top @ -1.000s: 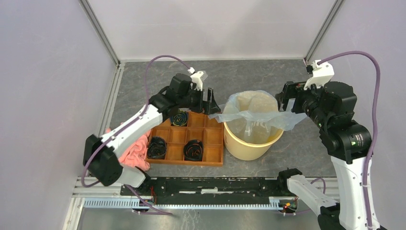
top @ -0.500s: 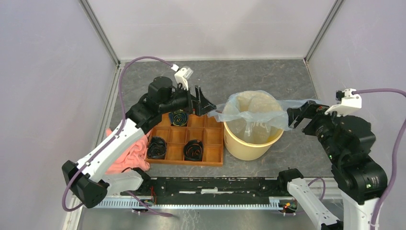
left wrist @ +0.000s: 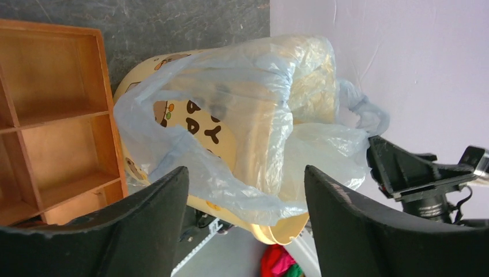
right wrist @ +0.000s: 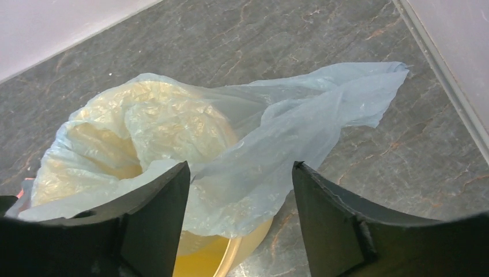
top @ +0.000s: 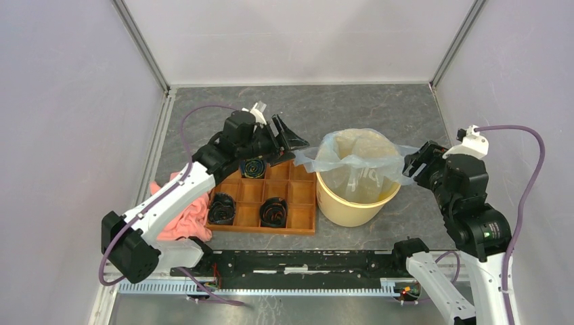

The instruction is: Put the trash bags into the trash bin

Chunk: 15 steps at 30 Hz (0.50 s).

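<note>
Presently the left arm (top: pixel 177 195) stretches diagonally from its base over the far left corner of the tray (top: pixel 301 218). Its left gripper (top: pixel 292 137) aims rightward at the trash bin (top: pixel 345 206), fingers (left wrist: pixel 144 231) spread wide and empty, just beside the film's edge. The right arm (top: pixel 484 231) rises and bends inward, the right gripper (top: pixel 413 162) pointing left with fingers (right wrist: pixel 340 225) equally wide, clasping nothing, while the trash bags (top: pixel 355 157) sit inside the bin, draped over its rim, one flap trailing rightward.

The left gripper (top: pixel 292 139) and right gripper (top: pixel 413 162) face each other, jaws spread wide, both arms raised.
</note>
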Available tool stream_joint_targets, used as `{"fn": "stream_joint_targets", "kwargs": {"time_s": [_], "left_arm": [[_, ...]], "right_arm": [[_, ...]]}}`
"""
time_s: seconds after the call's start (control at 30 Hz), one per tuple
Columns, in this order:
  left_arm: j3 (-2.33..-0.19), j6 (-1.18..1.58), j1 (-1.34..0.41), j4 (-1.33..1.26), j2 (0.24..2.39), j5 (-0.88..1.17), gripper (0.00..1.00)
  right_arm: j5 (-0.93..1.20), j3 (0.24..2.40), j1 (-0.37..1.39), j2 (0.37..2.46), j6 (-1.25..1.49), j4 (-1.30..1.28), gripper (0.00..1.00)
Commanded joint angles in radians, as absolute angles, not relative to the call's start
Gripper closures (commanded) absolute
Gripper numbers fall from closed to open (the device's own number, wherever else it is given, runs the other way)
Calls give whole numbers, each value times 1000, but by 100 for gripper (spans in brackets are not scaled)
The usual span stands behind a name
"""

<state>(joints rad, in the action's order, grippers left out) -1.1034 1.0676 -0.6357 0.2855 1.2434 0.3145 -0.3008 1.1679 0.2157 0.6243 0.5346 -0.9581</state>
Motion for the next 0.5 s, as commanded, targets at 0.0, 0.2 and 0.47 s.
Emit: {"fn": "stream_joint_targets", "kwargs": {"time_s": [0.0,0.2,0.47], "left_arm": [[-1095,1207,-632,272,1263,305,23],[-1039,1206,-633,269,1245,288,33],[-999,1217,-653,267,1238,309,34]], "right_arm": [[-347,1164,217,615,516,-884,33],[-268,1160,217,602,468,-904,50],[-249,1129,216,589,425,-880,45]]}}
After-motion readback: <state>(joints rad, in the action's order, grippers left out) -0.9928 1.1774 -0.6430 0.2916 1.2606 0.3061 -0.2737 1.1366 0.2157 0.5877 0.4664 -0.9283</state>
